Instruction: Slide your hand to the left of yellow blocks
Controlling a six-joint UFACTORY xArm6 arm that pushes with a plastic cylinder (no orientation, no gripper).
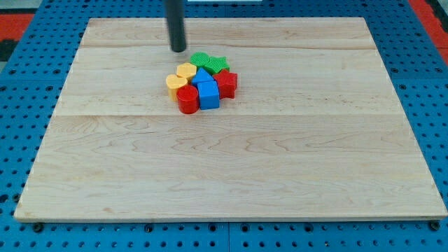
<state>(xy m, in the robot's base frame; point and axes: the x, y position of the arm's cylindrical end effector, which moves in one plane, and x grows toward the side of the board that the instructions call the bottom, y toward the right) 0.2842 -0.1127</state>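
Two yellow blocks sit at the left of a tight cluster near the board's upper middle: a yellow heart-like block [186,71] and a yellow rounded block [176,84]. Against them lie a red cylinder [187,100], a blue block [208,93] with a blue triangle [202,76] behind it, a red star-shaped block [227,84] and two green blocks [201,60] [218,65]. My tip [179,50] is above the cluster toward the view's top, in line with the yellow heart-like block and apart from it.
The wooden board [231,175] lies on a blue pegboard table [21,105]. A red area shows at the view's top corners [21,17].
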